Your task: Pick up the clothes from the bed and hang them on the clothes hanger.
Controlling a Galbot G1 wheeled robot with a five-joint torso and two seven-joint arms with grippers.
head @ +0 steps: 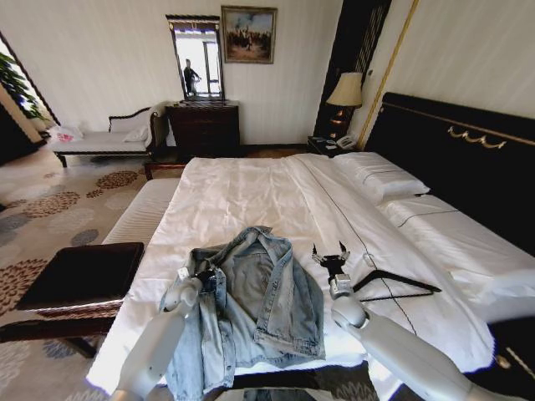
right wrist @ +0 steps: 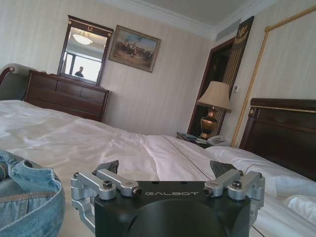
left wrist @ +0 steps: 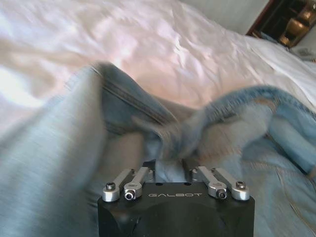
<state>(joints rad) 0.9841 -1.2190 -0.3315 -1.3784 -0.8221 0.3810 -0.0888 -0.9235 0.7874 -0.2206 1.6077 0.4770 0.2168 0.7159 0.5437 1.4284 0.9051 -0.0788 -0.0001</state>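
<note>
Jacket [head: 251, 301] bunched in left tool [head: 201, 274]; right tool [head: 331, 255] wide, beside hanger [head: 397, 286].

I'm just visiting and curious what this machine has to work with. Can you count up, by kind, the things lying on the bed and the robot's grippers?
Denim jackets: 1, the jacket
Coat hangers: 1, the black hanger
Pillows: 2, the near pillow and the far pillow
Grippers: 2, the left gripper and the right gripper
Total: 6

I cannot see the left gripper's [left wrist: 170, 170] fingertips, buried in blurred denim jacket [left wrist: 74, 163] folds; the jacket's hem leaves frame.
</note>
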